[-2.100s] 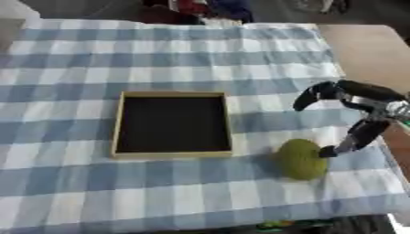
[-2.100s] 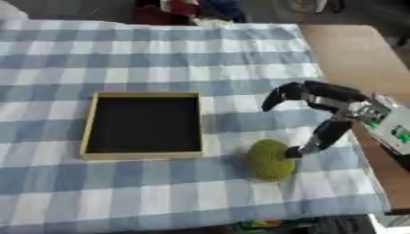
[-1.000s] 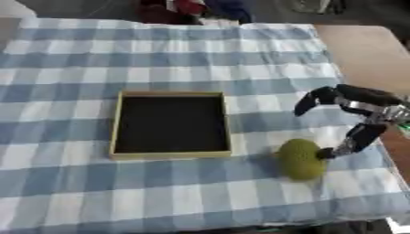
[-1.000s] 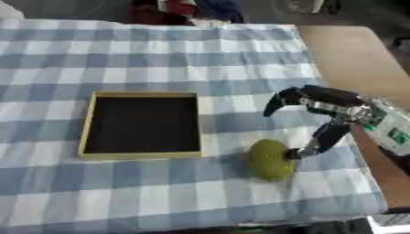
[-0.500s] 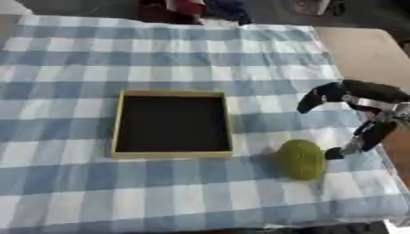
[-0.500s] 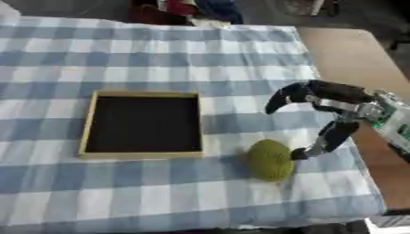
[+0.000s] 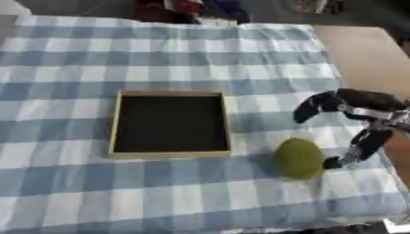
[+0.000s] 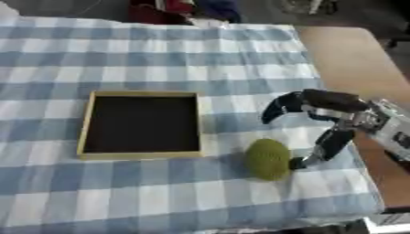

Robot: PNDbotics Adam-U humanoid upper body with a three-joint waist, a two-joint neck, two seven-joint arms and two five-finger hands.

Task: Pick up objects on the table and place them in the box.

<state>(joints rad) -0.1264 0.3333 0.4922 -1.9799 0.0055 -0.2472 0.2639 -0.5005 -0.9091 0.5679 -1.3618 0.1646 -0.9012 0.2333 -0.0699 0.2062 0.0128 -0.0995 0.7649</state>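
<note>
**Box waits while one hand reaches for the green ball**

Box (image 7: 170, 124) sits near the middle of the table, on a blue and white checked cloth (image 7: 120, 55) that covers almost the whole top. The cloth is the biggest thing here. A strip of bare brown table (image 7: 360, 50) shows at about 2 o'clock.

Next in size is the box. It is flat, with a pale wooden rim and a dark inside. Nothing is in it yet, so the job looks like it has only begun.

The right hand (image 8: 320, 112) comes in from 3 o'clock. Its fingers are spread wide and bent like a claw, and it holds nothing. One finger points down, with its tip just beside the ball, maybe touching it. I think the hand is spread so it can fit around the ball.

Smallest is the round green ball (image 7: 299, 158), at about 4 o'clock from the box and close to its corner.

Count: one box, one ball, one hand. The left hand is not in sight.
</note>
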